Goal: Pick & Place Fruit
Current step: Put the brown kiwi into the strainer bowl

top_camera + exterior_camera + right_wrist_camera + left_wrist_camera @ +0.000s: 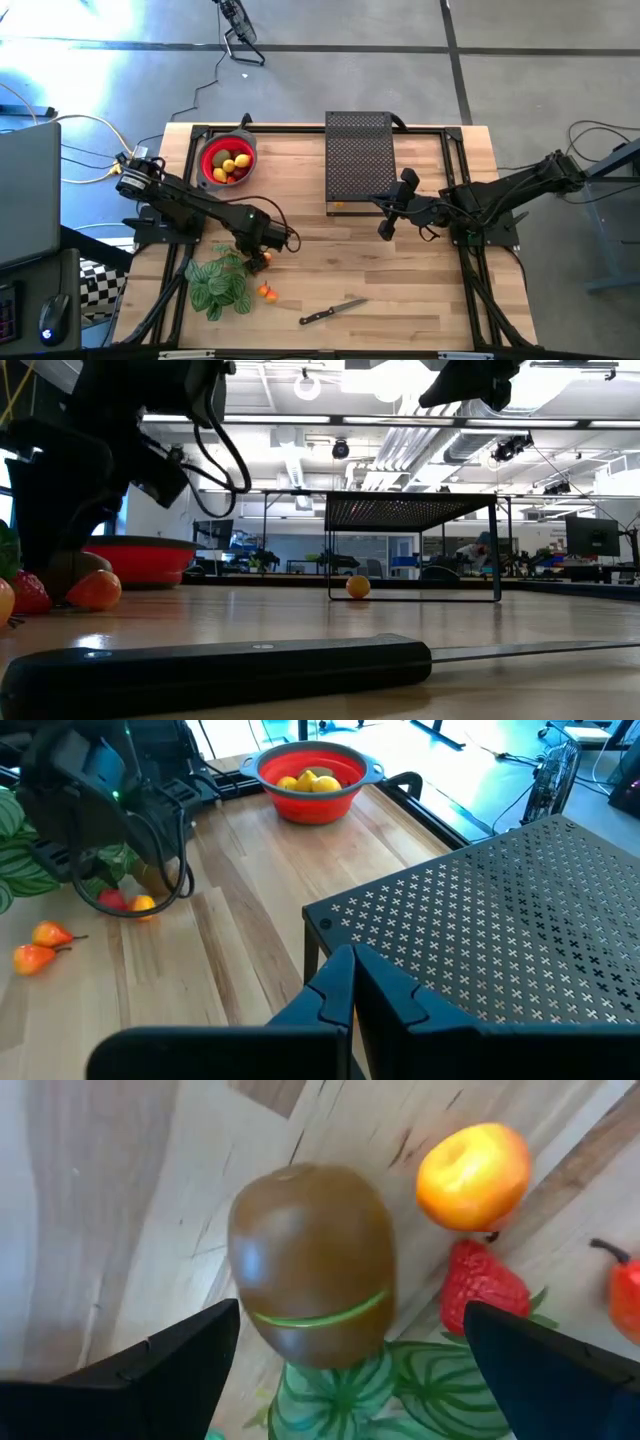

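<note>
A brown kiwi point(310, 1265) with a green band lies on the wooden table point(400, 290), its lower end by a leaf of the green plant point(220, 285). My left gripper point(350, 1315) points down over the kiwi, open, one finger point(165, 1370) on each side of it. Beside the kiwi lie a small orange fruit point(472, 1175) and a strawberry point(483, 1285). The red bowl point(228, 160) at the far left holds lemons and other fruit. My right gripper point(352, 982) hangs shut above the table's middle, beside the black mesh rack point(358, 165).
A black-handled knife point(332, 312) lies near the front edge. Two small orange fruits point(266, 293) rest just right of the plant. Another orange one point(357, 586) sits under the mesh rack. Bare wood stretches between the knife and the rack.
</note>
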{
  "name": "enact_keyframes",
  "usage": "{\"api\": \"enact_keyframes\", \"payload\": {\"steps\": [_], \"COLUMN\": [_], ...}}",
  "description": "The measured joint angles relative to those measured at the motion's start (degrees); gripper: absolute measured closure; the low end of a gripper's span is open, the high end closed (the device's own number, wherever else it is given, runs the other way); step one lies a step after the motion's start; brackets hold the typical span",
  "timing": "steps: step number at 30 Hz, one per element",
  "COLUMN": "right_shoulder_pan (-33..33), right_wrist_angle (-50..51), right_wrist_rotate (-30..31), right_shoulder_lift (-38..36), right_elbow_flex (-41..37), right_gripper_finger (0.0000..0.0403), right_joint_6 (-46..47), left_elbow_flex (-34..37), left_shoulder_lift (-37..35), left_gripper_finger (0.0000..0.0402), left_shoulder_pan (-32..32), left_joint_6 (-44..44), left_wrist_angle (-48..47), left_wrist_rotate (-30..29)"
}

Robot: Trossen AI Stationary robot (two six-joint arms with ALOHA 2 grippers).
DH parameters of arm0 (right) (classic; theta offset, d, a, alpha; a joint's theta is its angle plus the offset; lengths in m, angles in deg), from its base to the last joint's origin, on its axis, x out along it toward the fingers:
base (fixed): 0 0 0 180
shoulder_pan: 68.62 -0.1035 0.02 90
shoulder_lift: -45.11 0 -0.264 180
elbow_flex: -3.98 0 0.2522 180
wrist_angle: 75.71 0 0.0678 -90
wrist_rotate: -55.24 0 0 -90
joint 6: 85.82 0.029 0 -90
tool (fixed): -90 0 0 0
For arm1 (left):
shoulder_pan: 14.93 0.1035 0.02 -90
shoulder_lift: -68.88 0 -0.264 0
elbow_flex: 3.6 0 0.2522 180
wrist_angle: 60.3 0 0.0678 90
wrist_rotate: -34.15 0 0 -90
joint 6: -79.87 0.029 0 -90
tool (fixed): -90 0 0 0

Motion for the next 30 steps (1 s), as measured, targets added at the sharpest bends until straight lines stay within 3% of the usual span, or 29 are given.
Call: {"api": "enact_keyframes", "payload": {"steps": [12, 30], "right_shoulder_pan": [0.0, 0.0], "right_wrist_angle": [0.0, 0.0], "right_wrist_rotate": [0.1, 0.1], "right_shoulder_lift": [0.0, 0.0], "right_elbow_flex": [0.0, 0.0], "right_gripper_finger": [0.0400, 0.0400], "right_joint_6": [0.1, 0.2], "left_elbow_flex": [6.4, 6.9], "left_shoulder_lift": [0.0, 0.0], "left_gripper_finger": [0.0030, 0.0149], "left_shoulder_pan": [0.0, 0.0], "left_joint_6": [-0.7, -0.2], "left_wrist_angle": [10.2, 10.1], "left_wrist_rotate": [-1.9, -2.7]}}
